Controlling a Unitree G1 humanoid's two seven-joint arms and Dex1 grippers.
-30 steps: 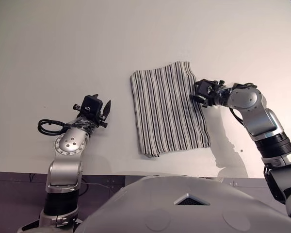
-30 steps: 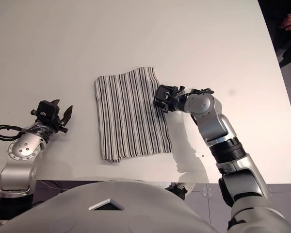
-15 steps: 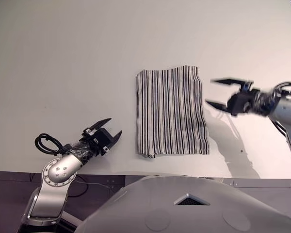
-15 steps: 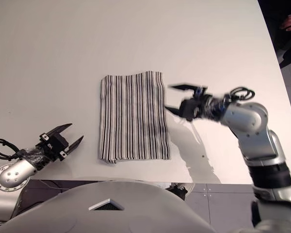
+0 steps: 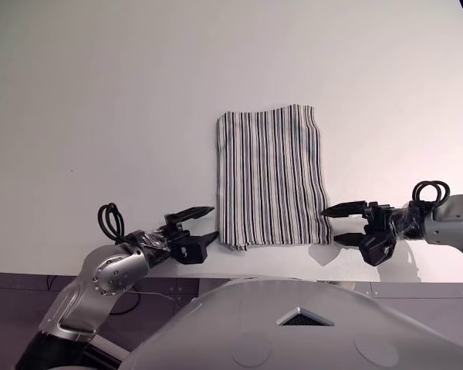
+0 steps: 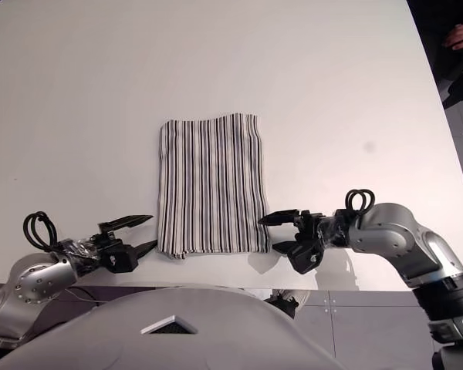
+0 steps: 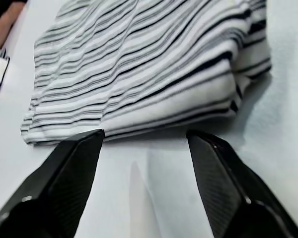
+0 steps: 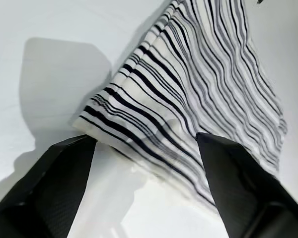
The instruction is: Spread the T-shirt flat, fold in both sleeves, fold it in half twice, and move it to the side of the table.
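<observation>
T-shirt (image 5: 272,177) lies as a striped folded rectangle near the front edge of the table (image 5: 100,92), left gripper (image 5: 213,222) and right gripper (image 5: 330,223) both spread open flanking its 2 near corners; likely a half-fold step, next needing both to pinch those corners evenly.

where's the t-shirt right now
The folded T-shirt lies flat near the front edge of the table in the head views, between the open left gripper by its near-left corner and the open right gripper by its near-right corner.
</observation>
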